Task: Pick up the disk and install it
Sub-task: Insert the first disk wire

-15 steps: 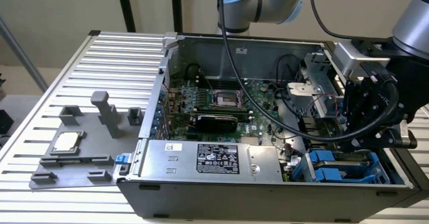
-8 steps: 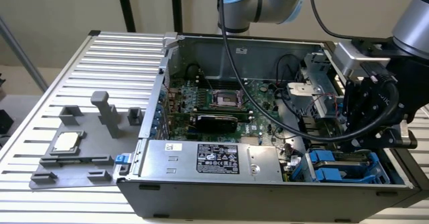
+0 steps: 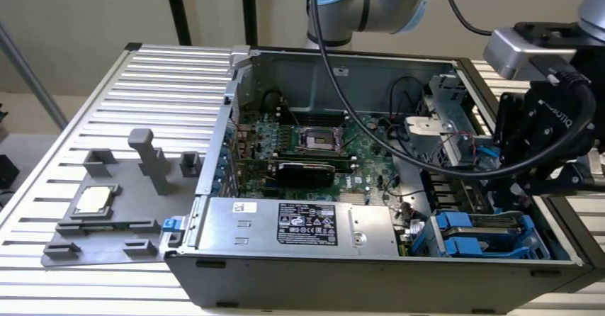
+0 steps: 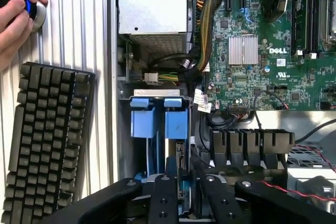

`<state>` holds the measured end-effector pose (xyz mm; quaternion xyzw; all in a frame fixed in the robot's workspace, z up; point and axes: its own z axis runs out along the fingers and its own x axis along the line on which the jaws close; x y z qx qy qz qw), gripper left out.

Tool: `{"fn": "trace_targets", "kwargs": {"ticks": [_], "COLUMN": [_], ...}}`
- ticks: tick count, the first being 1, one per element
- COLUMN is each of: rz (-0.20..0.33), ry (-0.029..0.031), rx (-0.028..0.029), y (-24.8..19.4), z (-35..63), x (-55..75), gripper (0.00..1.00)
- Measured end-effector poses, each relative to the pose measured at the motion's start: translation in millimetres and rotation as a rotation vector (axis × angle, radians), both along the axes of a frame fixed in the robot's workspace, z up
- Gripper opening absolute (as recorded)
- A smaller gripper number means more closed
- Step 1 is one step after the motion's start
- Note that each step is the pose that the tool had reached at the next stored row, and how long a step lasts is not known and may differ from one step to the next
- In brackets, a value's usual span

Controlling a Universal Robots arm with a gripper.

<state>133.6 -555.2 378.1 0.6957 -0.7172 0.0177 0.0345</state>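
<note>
In the wrist view my gripper (image 4: 186,181) hangs over the drive bay (image 4: 157,94) in the corner of the open computer case. Its two black fingers (image 4: 163,198) are open and empty over the disk (image 4: 182,190), which I see edge-on as a thin grey strip with a blue carrier edge. The disk stands upright in the bay, level with two blue carrier tabs (image 4: 176,121) sitting in it. In the exterior view the gripper (image 3: 531,185) is at the right side of the case, above the blue bay (image 3: 487,234).
A silver power supply with a black label (image 3: 302,224) lies along the case front, beside the motherboard (image 3: 312,146). Black cables (image 4: 205,19) run close to the bay. A grey fixture (image 3: 104,227) holds a small silver chip (image 3: 95,200). A keyboard (image 4: 47,140) and a person's hands (image 4: 16,19) are outside the case.
</note>
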Motion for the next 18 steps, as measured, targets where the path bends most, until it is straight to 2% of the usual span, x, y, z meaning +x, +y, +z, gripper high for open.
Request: {"fn": "trace_targets", "kwargs": {"ticks": [3,5,7,14,18], "rz": [0.0,0.0,0.0,0.002,0.009], "ry": [0.0038,0.0077,0.0107,0.0116,0.0116], "rx": [0.0007,0.0036,0.0041,0.0042,0.0043], "y": [0.0,-0.1,-0.4,-0.2,4.3], "z": [11.5,13.1,12.7,0.3,-7.1], "x": [6.3,15.1,23.6,28.0,29.0], "gripper": [0.25,0.25,0.25,0.25,0.25]}}
